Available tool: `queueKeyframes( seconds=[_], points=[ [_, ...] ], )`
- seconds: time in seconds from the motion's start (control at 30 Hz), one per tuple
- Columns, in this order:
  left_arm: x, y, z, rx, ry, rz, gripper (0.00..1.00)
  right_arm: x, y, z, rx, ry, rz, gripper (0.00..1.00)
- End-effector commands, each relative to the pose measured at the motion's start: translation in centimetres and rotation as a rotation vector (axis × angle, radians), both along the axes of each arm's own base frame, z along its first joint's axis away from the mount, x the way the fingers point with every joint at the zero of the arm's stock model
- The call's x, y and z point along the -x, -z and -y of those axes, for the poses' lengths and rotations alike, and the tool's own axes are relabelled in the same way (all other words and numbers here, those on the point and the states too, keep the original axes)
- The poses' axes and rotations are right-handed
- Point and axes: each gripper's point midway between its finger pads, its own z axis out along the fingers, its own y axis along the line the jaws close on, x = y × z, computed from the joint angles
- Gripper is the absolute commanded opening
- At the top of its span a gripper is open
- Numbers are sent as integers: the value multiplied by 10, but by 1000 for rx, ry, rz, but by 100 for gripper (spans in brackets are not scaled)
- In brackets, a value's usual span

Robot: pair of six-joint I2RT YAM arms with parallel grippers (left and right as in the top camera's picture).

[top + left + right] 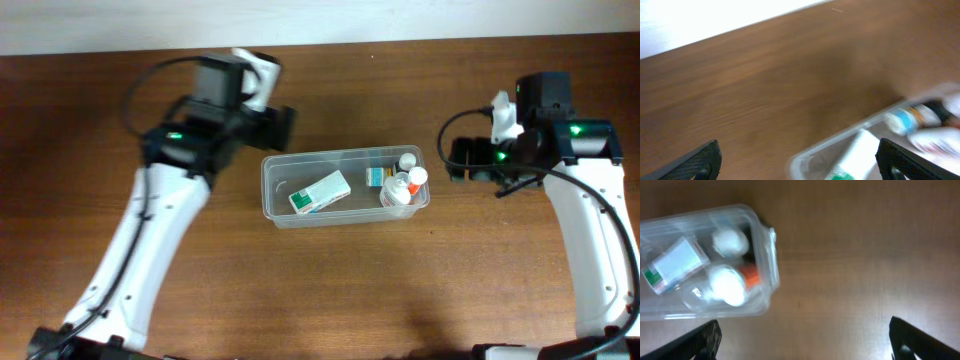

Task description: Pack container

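The container [272, 195] lies at the middle of the table [330, 290]. Its long axis runs left to right, with the right end turned slightly toward the far side and the open top facing up. The left arm [150, 240] rises from the near left and bends inward, setting the left gripper [283, 125] just beyond the container's far left corner. In the blurred left wrist view its jaws are spread wide with nothing between them. The right arm [592, 230] comes up the right side and elbows inward. The right gripper [457, 162] sits just off the container's right end, apart from it, and its jaws also stand wide apart and empty. The container is clear plastic with rounded corners and a thin rim. Inside, a white and green box [320, 192] lies near the middle. A smaller box [375, 177] and white-capped bottles [408, 160] crowd the right end, one bottle showing orange.
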Motion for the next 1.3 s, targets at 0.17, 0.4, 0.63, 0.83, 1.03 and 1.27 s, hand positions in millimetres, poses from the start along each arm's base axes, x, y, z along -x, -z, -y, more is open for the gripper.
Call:
queueKeyframes(
  seconds=[0.17, 0.4, 0.63, 0.83, 1.03, 1.27],
  points=[
    [-8, 12, -90, 10, -234, -71, 99, -27, -29, -2, 40, -42, 165, 98],
    [20, -5, -102, 129, -216, -110, 99, -7, -54, 3, 51, 13, 220, 98],
    [77, -35, -112, 90, -231, 43, 100, 44, -100, 10, 105, 51, 448, 99],
    [153, -25, -112, 114, -224, 248, 99, 119, -73, 7, 107, 58, 597, 98],
    [187, -8, -111, 125, -216, 327, 99, 150, -50, 6, 108, 61, 671, 98],
    [217, 31, -111, 106, -226, 148, 99, 156, -40, 6, 108, 61, 668, 98]
  ],
)
